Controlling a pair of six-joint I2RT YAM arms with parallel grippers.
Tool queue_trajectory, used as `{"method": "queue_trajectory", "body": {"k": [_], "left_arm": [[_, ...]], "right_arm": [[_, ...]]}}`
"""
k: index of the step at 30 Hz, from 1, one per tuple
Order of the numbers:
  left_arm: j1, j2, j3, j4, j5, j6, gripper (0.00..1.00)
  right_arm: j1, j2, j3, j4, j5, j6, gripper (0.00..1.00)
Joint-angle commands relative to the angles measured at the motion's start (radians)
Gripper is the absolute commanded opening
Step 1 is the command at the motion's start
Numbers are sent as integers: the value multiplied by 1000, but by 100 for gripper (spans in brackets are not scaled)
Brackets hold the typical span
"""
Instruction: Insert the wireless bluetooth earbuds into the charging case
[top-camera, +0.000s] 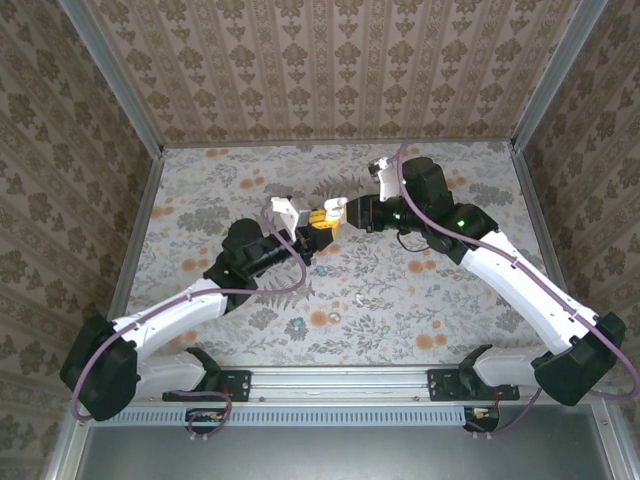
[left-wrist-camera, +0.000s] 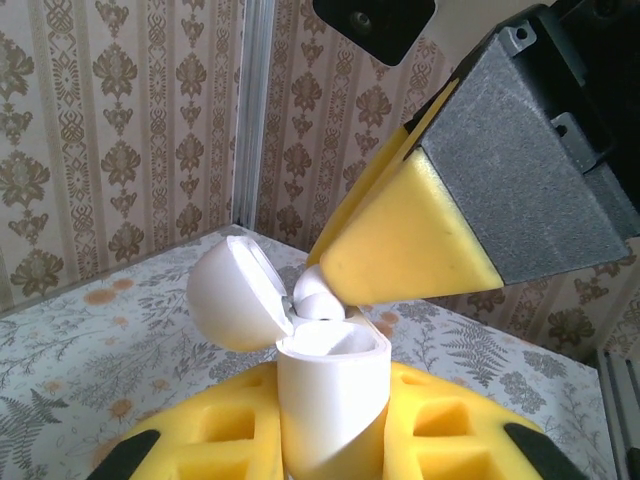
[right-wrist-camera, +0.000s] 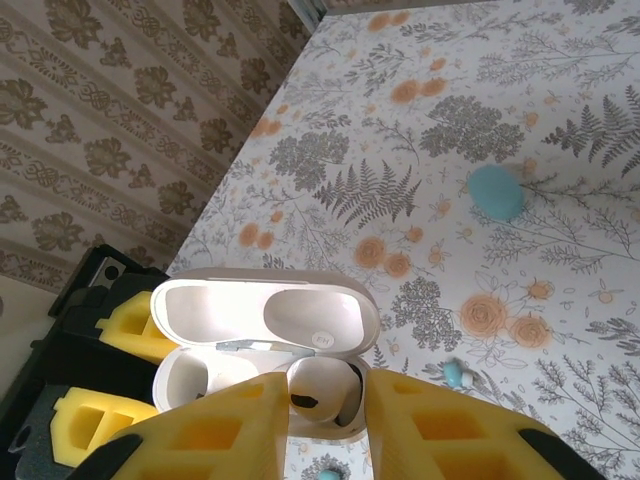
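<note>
My left gripper (left-wrist-camera: 332, 425) is shut on the white charging case (left-wrist-camera: 330, 370) and holds it upright above the table, its lid (left-wrist-camera: 235, 295) hinged open. In the right wrist view the open case (right-wrist-camera: 265, 315) shows two wells. A white earbud (right-wrist-camera: 320, 385) sits at the mouth of the right well, between the yellow fingers of my right gripper (right-wrist-camera: 327, 425), which close on it from both sides. From the left wrist view, a right fingertip (left-wrist-camera: 400, 240) hangs just over the earbud (left-wrist-camera: 318, 290). In the top view the two grippers (top-camera: 308, 225) (top-camera: 335, 213) meet mid-table.
A small teal earbud (right-wrist-camera: 455, 375) lies on the floral tablecloth below the case, and another teal bud (right-wrist-camera: 327, 475) at the frame's lower edge. A larger teal rounded piece (right-wrist-camera: 497, 192) lies farther off. Patterned walls enclose the table (top-camera: 200, 200) on three sides.
</note>
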Motion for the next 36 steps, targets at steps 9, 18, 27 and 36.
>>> {"method": "queue_trajectory", "body": {"k": [9,18,27,36], "left_arm": [[-6,-79,-25,15,-64,29,5],[-3,-239,-121,-69,-178,72,5],[6,-395,-174,-165,-237,102,5],[22,-431,-175,-190,-231,114,5]], "right_arm": [[-31,-90,9,-49,60,17,36],[-156,38,-89,-324,102,9,46],[-43,277,-161,-378,143,31,51],[41,418,-151,-369,152,31,53]]}}
